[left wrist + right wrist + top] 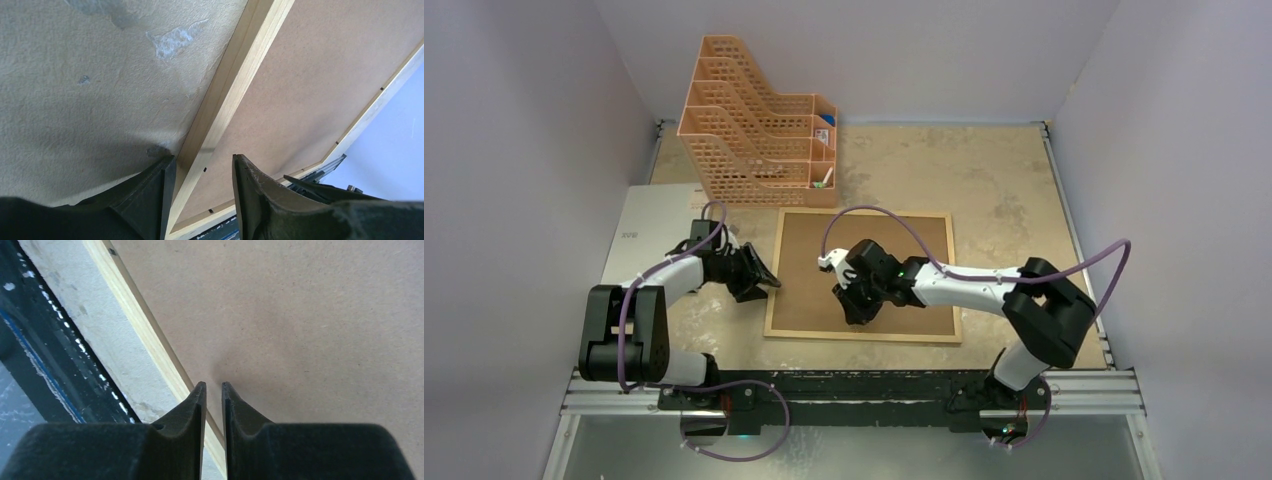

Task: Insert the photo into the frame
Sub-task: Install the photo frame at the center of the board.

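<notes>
orange organizer (754, 130) just behind frame (235, 80), bare tabletop (1014, 200) rightward

The frame (904, 338) is a thin, light-wood rectangle lying flat on the desk (1004, 180), back side up. It sits around the desk's middle, closer to the near edge, with its long sides roughly parallel to that edge. A brown board (804, 270) fills its opening, and small dark slots dot the inner rim.

Robot lab cell: plain walls (514, 150) around a table (994, 180), rail-mounted arms (969, 285).
</notes>
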Robot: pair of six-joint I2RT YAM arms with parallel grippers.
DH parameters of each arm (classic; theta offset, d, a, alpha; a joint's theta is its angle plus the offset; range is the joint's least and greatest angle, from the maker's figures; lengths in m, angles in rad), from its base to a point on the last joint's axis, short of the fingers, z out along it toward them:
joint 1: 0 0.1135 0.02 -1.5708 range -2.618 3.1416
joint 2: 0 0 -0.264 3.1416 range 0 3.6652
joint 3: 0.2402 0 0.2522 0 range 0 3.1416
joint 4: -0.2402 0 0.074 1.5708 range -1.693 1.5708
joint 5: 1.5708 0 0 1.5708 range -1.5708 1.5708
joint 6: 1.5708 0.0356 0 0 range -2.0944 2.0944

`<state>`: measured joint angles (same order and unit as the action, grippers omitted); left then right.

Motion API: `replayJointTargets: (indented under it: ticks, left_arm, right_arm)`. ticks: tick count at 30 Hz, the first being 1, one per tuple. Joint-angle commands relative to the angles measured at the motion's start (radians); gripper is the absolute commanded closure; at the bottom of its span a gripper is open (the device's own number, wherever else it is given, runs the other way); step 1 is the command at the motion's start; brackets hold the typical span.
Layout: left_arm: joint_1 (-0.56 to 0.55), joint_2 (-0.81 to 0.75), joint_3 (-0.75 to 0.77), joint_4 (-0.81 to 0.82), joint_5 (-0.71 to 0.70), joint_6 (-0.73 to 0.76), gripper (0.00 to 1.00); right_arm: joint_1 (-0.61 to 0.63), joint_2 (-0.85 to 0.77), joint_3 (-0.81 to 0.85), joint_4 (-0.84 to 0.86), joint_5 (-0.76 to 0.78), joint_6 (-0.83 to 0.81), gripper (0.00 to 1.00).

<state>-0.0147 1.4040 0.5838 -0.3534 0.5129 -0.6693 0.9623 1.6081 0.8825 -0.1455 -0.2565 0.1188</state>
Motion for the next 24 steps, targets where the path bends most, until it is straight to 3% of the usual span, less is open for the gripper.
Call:
replayJointTargets:
  ticks: [1, 10, 15, 24]
  left_arm:
    - [-0.002, 0.010, 0.016, -0.015, -0.039, 0.025, 0.51]
    - [-0.002, 0.009, 0.027, 0.036, -0.018, 0.030, 0.47]
    - [-0.002, 0.010, 0.024, 0.042, -0.033, 0.024, 0.50]
    - [-0.005, 0.027, -0.015, 0.123, 0.029, 0.010, 0.70]
  right_arm:
    - [0.003, -0.082, 0.029, 0.017, 0.008, -0.002, 0.79]
    - [-0.069, -0.135, 0.039, 0.134, 0.109, 0.211, 0.75]
    - [-0.170, -0.077, 0.052, 0.183, 0.042, 0.339, 0.77]
    - [-0.211, 0.069, 0.066, 0.095, 0.136, 0.475, 0.78]
